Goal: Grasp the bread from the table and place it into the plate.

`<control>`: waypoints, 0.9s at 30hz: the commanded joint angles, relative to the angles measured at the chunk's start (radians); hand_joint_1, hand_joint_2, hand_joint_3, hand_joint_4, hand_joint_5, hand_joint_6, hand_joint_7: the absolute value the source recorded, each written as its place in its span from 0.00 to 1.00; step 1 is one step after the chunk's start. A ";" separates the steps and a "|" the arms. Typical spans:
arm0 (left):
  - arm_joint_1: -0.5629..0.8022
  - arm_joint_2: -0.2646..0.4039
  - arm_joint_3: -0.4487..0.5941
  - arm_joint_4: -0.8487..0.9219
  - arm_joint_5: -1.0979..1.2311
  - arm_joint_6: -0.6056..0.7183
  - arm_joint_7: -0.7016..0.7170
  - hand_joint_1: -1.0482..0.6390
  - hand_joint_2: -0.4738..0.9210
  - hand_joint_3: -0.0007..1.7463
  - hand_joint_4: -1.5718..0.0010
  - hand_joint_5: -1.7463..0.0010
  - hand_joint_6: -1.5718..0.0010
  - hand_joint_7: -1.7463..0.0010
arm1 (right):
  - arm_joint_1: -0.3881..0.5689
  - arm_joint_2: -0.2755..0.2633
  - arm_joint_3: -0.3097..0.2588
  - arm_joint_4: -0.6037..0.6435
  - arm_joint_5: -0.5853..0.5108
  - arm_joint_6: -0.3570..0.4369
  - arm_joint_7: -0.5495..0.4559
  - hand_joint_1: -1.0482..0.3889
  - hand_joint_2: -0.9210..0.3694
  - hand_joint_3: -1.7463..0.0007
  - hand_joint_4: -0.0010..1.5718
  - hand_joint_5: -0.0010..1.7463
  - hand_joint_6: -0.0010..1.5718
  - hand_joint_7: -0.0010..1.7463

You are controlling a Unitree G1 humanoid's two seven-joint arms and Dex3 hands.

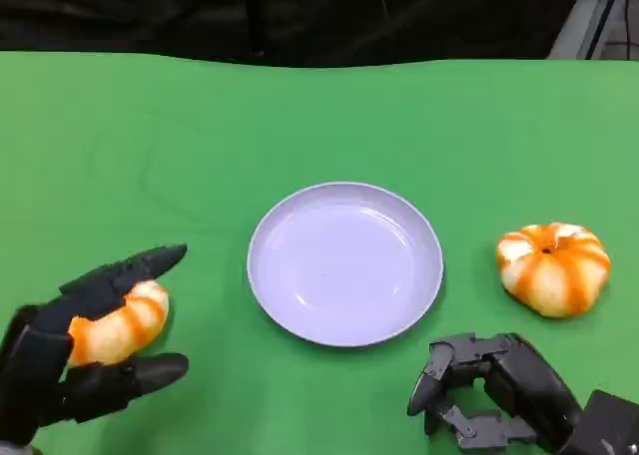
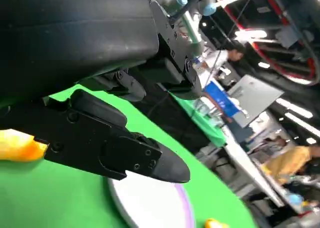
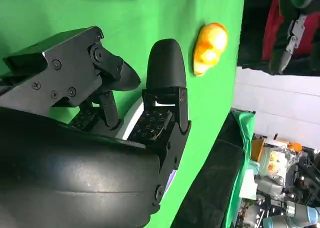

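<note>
Your left hand [image 1: 75,350] is open above one bread [image 1: 120,325]; one plate [image 1: 344,263] lies just right of it. Your right hand [image 1: 489,390] is curled on nothing, one pumpkin [image 1: 552,267] beyond it.

Looks like a robotics lab or test hall. There's a green-covered table [image 1: 319,116], overhead strip lights [image 2: 239,35], and more tables with gear [image 3: 265,158] behind.

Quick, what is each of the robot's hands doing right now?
Left hand: open above the orange bread.
Right hand: fingers curled in, holding nothing.
</note>
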 commanded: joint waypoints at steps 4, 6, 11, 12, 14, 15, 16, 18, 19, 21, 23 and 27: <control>0.012 0.058 0.001 -0.028 0.079 0.054 0.090 0.22 1.00 0.04 0.66 1.00 0.56 0.99 | -0.002 -0.015 -0.012 0.002 0.013 -0.008 0.003 0.75 0.23 0.46 0.61 0.76 0.64 0.53; 0.019 0.082 0.008 -0.039 0.146 0.103 0.124 0.21 1.00 0.04 0.67 1.00 0.54 0.98 | -0.003 -0.015 -0.011 0.002 0.007 -0.012 -0.001 0.75 0.24 0.46 0.61 0.76 0.64 0.54; 0.025 0.116 -0.010 -0.060 0.236 0.201 0.190 0.20 1.00 0.05 0.67 1.00 0.53 0.99 | -0.004 -0.016 -0.011 0.003 0.005 -0.007 -0.005 0.74 0.24 0.46 0.61 0.77 0.64 0.53; 0.026 0.120 -0.015 -0.065 0.241 0.213 0.197 0.20 1.00 0.05 0.67 1.00 0.53 0.99 | -0.004 -0.016 -0.011 0.003 0.005 -0.006 -0.005 0.74 0.24 0.46 0.61 0.77 0.64 0.53; 0.029 0.126 -0.027 -0.071 0.241 0.224 0.208 0.19 1.00 0.05 0.67 1.00 0.53 0.99 | -0.004 -0.016 -0.011 0.003 0.005 -0.007 -0.005 0.74 0.24 0.46 0.61 0.77 0.64 0.53; 0.031 0.130 -0.032 -0.073 0.240 0.229 0.214 0.19 1.00 0.05 0.67 1.00 0.53 0.99 | -0.004 -0.016 -0.011 0.003 0.005 -0.007 -0.005 0.74 0.24 0.46 0.61 0.77 0.64 0.53; 0.023 0.140 -0.038 -0.056 0.256 0.244 0.226 0.19 1.00 0.05 0.67 1.00 0.53 0.99 | -0.004 -0.016 -0.011 0.002 0.007 -0.007 -0.003 0.74 0.24 0.46 0.61 0.77 0.64 0.53; 0.010 0.158 -0.051 -0.027 0.280 0.265 0.249 0.20 1.00 0.05 0.68 1.00 0.52 0.99 | -0.004 -0.015 -0.012 0.003 0.009 -0.009 -0.002 0.74 0.24 0.46 0.61 0.77 0.64 0.54; 0.003 0.165 -0.058 -0.013 0.288 0.278 0.259 0.20 1.00 0.04 0.68 1.00 0.52 0.99 | -0.004 -0.016 -0.012 0.003 0.008 -0.010 -0.003 0.74 0.25 0.45 0.61 0.77 0.64 0.54; -0.006 0.174 -0.071 0.006 0.295 0.301 0.275 0.20 1.00 0.04 0.69 1.00 0.52 0.99 | -0.004 -0.016 -0.012 0.002 0.012 -0.008 0.001 0.74 0.25 0.45 0.61 0.77 0.64 0.54; -0.013 0.181 -0.083 0.017 0.297 0.320 0.290 0.20 1.00 0.04 0.69 1.00 0.52 0.99 | -0.004 -0.015 -0.012 -0.001 0.016 -0.002 0.006 0.75 0.25 0.44 0.61 0.77 0.64 0.55; -0.022 0.196 -0.107 0.035 0.295 0.340 0.312 0.19 1.00 0.04 0.69 1.00 0.52 0.99 | -0.004 -0.014 -0.013 -0.003 0.020 0.001 0.011 0.75 0.26 0.43 0.61 0.77 0.64 0.55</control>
